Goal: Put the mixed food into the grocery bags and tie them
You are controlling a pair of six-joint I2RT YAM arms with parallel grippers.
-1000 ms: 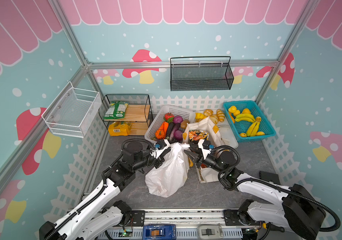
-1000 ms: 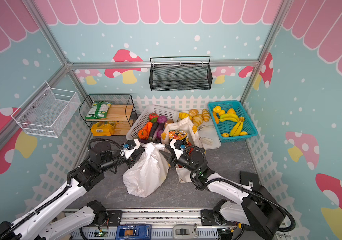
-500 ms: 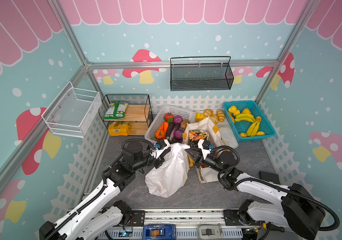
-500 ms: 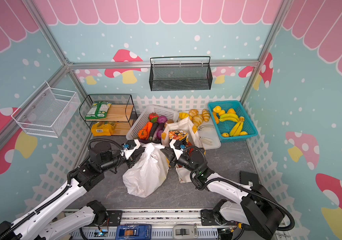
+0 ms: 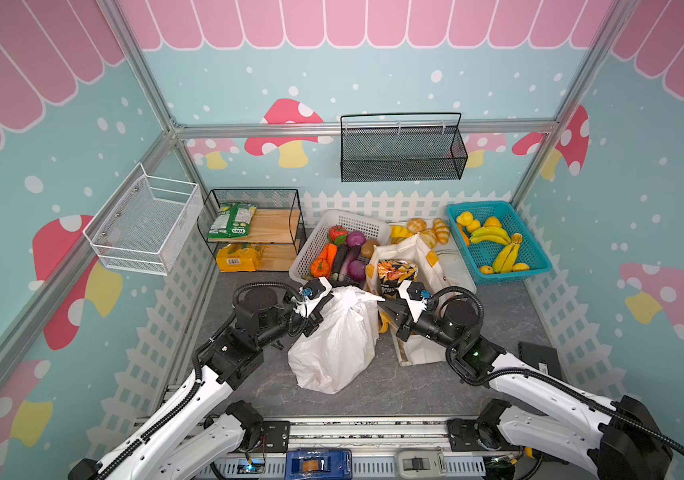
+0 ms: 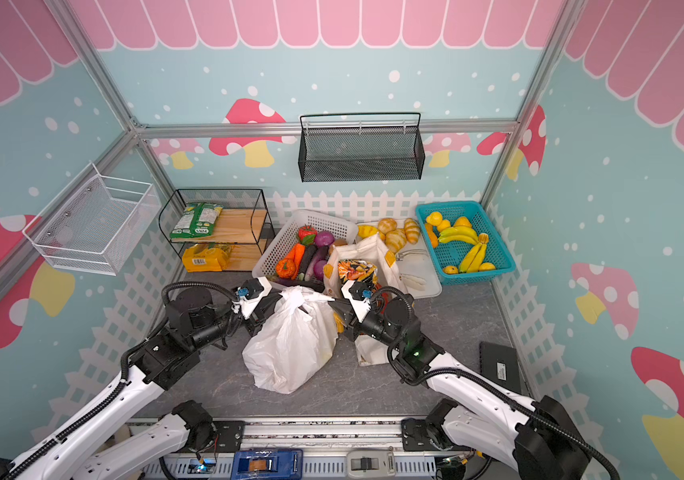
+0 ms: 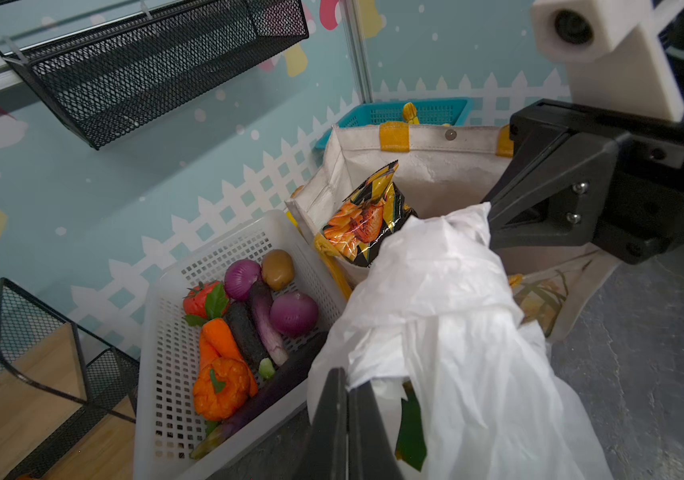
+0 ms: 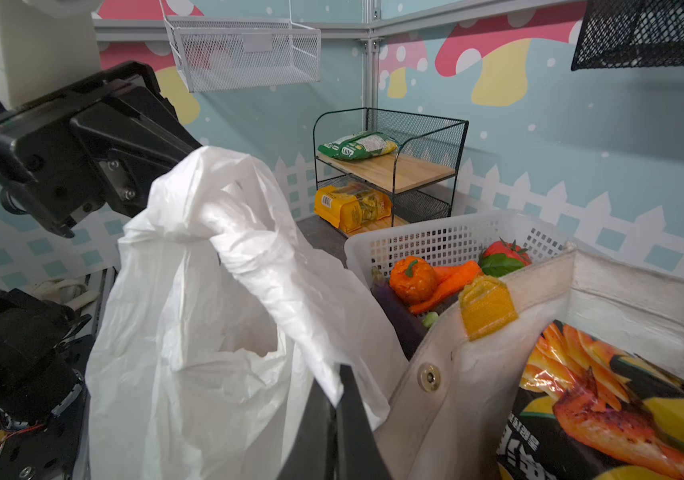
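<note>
Our right gripper has just pressed shut, pinching the top of the white bag at its three o'clock. Our left gripper pinches the plastic at nine. The bag stands mid table, with the tote at its two o'clock. With both sides held, we judge tying can begin.

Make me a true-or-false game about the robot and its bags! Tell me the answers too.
The left gripper and the right gripper are both shut on the white plastic bag. True.
The snack packet stands in the canvas tote. True.
The bananas lie in the canvas tote. False: they lie in the teal basket.
The black wall basket is full of food. False: nothing shows in it.
</note>
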